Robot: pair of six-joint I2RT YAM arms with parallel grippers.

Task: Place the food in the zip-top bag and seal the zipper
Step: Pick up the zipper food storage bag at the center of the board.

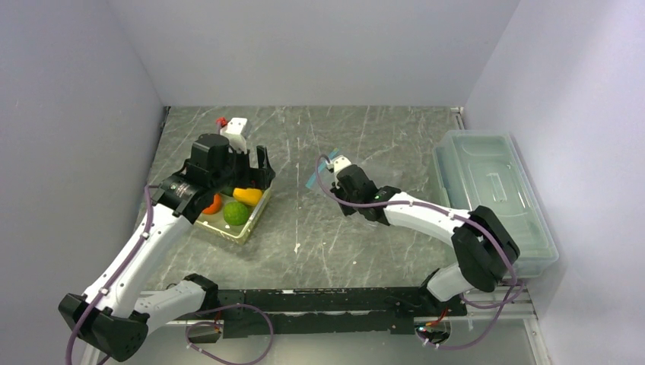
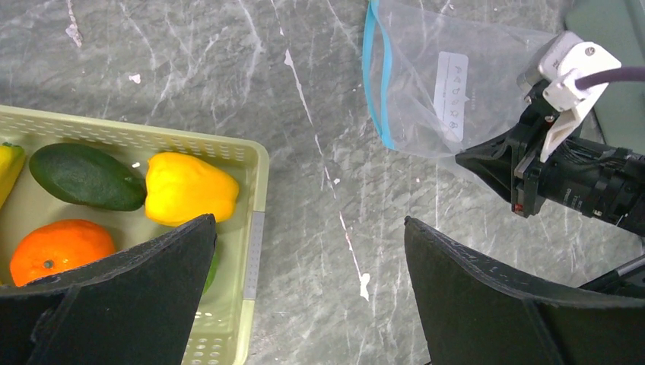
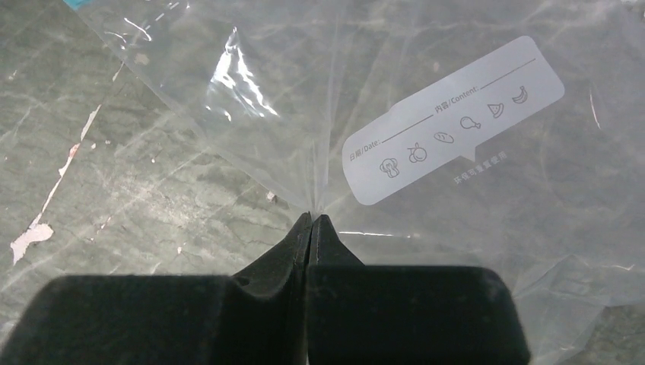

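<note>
The food lies in a pale yellow-green basket (image 1: pixel 245 228): an orange-red round one (image 2: pixel 57 247), a yellow pepper (image 2: pixel 190 186), a dark green piece (image 2: pixel 84 176), and a green ball (image 1: pixel 236 213). My left gripper (image 2: pixel 308 220) is open and empty, above the basket's right rim (image 2: pixel 255 220). The clear zip-top bag (image 2: pixel 433 84) lies on the table to the right, its light-blue zipper (image 2: pixel 376 76) facing the basket. My right gripper (image 3: pixel 312 220) is shut on a pinch of the bag's plastic (image 3: pixel 456 251) near its white label (image 3: pixel 452 122). It also shows in the top view (image 1: pixel 340 176).
A large clear lidded box (image 1: pixel 490 198) stands along the right wall. The basket sits at the table's left. Grey marbled table (image 1: pixel 319 236) lies between the basket and the bag. Walls close in the back and both sides.
</note>
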